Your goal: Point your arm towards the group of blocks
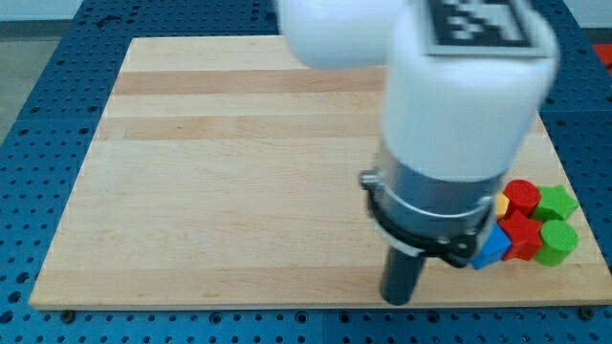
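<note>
My tip [399, 299] rests near the board's bottom edge, just left of the group of blocks at the view's lower right. The arm's body hides the left part of the group, including the yellow heart and one blue block. Still showing are a sliver of a yellow block [502, 204], part of a blue block [492, 248], a red cylinder [522, 197], a red block [522, 235], a green star-like block [556, 203] and a green cylinder [557, 241].
The wooden board [210, 191] lies on a blue perforated table [29, 143]. The arm's large white and grey body [449, 124] fills the view's upper right and covers part of the board.
</note>
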Tool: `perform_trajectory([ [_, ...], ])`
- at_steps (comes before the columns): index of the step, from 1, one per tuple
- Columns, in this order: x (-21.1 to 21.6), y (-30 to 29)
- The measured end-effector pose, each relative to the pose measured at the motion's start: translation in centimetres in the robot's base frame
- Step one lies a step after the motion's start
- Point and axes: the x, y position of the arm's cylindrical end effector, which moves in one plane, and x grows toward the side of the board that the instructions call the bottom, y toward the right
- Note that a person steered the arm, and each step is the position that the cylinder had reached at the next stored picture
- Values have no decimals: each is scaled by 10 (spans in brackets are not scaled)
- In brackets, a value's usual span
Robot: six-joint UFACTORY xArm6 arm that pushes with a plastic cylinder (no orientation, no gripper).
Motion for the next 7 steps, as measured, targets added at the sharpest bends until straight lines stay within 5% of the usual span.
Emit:
perform_trajectory([
  [7, -1, 126],
])
